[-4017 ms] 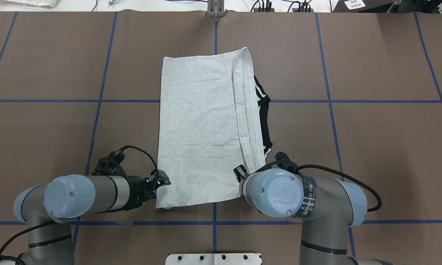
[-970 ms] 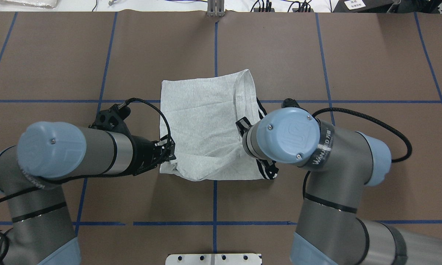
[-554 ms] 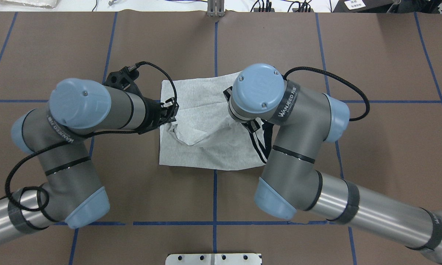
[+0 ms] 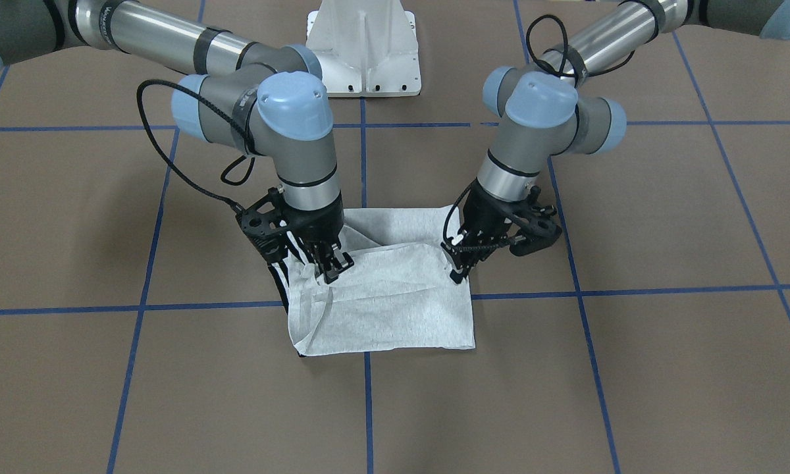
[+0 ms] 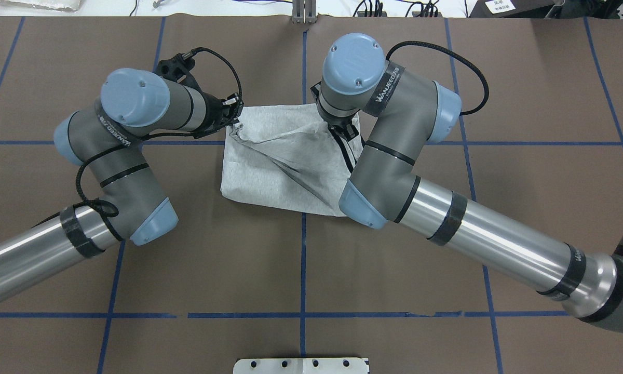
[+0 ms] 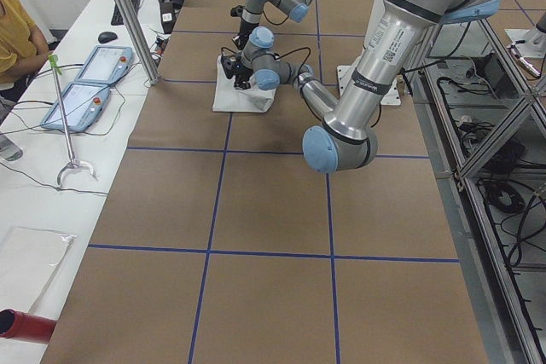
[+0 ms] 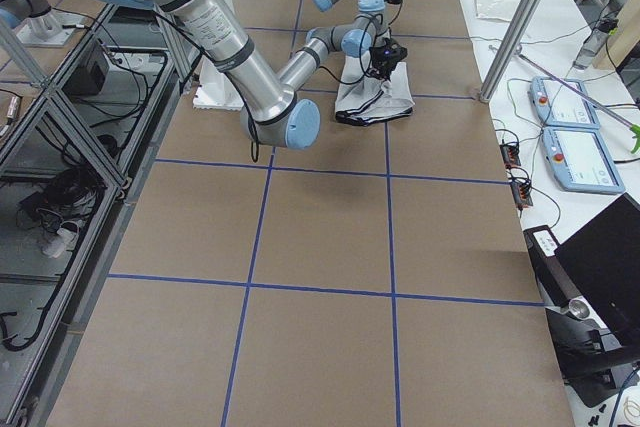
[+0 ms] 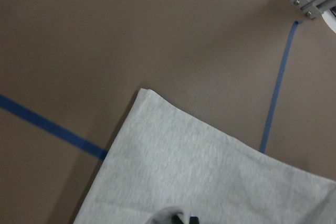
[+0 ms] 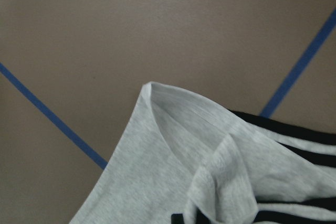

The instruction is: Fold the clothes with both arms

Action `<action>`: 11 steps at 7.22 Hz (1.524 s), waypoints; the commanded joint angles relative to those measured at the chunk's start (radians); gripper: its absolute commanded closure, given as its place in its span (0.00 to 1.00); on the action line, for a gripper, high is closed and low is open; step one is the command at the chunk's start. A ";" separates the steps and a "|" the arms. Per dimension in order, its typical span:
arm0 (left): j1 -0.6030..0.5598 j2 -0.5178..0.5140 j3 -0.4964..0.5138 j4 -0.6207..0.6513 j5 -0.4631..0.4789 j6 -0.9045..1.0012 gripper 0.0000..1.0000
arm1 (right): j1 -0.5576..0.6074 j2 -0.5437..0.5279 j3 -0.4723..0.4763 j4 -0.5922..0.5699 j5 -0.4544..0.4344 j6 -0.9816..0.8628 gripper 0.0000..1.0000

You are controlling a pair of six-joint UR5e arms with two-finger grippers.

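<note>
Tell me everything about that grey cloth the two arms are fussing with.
It is a light heather-grey T-shirt, soft knit, folded into a rough rectangle on the brown table. Black-and-white striped trim peeks out beside the right claw. Its top layer is doubled over, wrinkled and partly raised, pinched at one corner by that claw and at the other by the left claw.

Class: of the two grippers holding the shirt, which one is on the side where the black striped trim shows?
The right gripper: the T-shirt's striped trim lies beside it, while the left gripper holds plain grey.

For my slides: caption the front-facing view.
Left gripper and right gripper each pinch the grey T-shirt, half-folded over itself on the table.
</note>
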 commanded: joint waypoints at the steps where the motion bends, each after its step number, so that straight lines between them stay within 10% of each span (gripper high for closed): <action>1: -0.082 -0.049 0.171 -0.117 0.003 0.070 0.01 | 0.069 0.064 -0.150 0.086 0.036 -0.193 0.00; 6: -0.147 -0.019 0.162 -0.122 -0.033 0.209 0.01 | 0.214 0.010 -0.201 0.086 0.159 -0.538 0.00; 11: -0.289 0.309 -0.140 -0.107 -0.363 0.821 0.01 | 0.494 -0.365 0.011 0.072 0.472 -1.205 0.00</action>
